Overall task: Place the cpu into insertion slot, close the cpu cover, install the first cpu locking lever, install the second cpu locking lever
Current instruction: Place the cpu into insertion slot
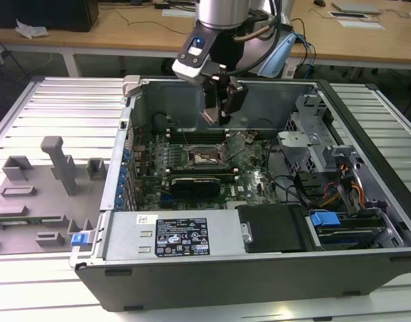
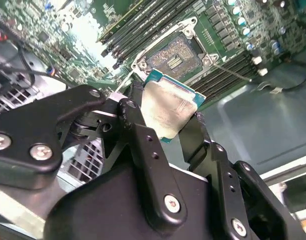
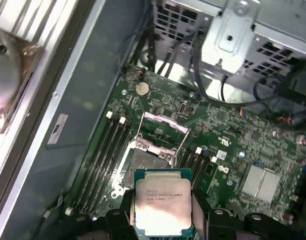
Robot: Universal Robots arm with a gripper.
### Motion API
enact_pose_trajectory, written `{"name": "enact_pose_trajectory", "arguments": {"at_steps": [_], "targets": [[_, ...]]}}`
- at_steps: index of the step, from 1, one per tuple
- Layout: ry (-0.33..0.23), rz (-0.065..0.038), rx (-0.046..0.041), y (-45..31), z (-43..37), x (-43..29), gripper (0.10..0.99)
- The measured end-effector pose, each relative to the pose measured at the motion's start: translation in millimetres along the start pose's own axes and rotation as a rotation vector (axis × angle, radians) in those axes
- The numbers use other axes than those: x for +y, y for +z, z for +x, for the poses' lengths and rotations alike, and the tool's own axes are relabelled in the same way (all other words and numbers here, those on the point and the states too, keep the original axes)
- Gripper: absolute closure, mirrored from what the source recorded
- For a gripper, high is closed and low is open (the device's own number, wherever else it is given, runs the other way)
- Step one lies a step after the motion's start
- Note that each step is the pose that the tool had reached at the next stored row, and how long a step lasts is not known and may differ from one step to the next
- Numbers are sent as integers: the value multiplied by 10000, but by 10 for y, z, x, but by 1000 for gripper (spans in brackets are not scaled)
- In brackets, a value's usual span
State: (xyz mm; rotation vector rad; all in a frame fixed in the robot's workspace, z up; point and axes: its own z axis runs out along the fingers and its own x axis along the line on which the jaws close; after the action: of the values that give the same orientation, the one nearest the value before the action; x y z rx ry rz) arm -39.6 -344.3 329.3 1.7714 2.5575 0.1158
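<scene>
Cpu (image 3: pixel 162 202) by its edges in gripper (image 2: pixel 165 120), above insertion slot (image 3: pixel 145 167)

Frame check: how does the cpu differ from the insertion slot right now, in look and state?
The cpu shows a dull silver top with a green edge; the insertion slot shows a dark pin-field centre. The cpu is clamped in the gripper above the motherboard; the insertion slot sits fixed on it, empty. Both are square.

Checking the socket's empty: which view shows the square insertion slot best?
Second wrist view: the metal-rimmed insertion slot shows its pin field bare. In the first wrist view the silver cpu hides part; the exterior view sees it distantly.
</scene>
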Motion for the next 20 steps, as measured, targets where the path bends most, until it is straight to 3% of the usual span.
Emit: {"name": "enact_pose_trajectory", "arguments": {"at_steps": [7, 13, 20], "targets": [[1419, -28, -110, 18, 0, -1, 545], [3111, -61, -236, 68, -1, -5, 545], [3365, -78, -227, 152, 17, -15, 545]]}}
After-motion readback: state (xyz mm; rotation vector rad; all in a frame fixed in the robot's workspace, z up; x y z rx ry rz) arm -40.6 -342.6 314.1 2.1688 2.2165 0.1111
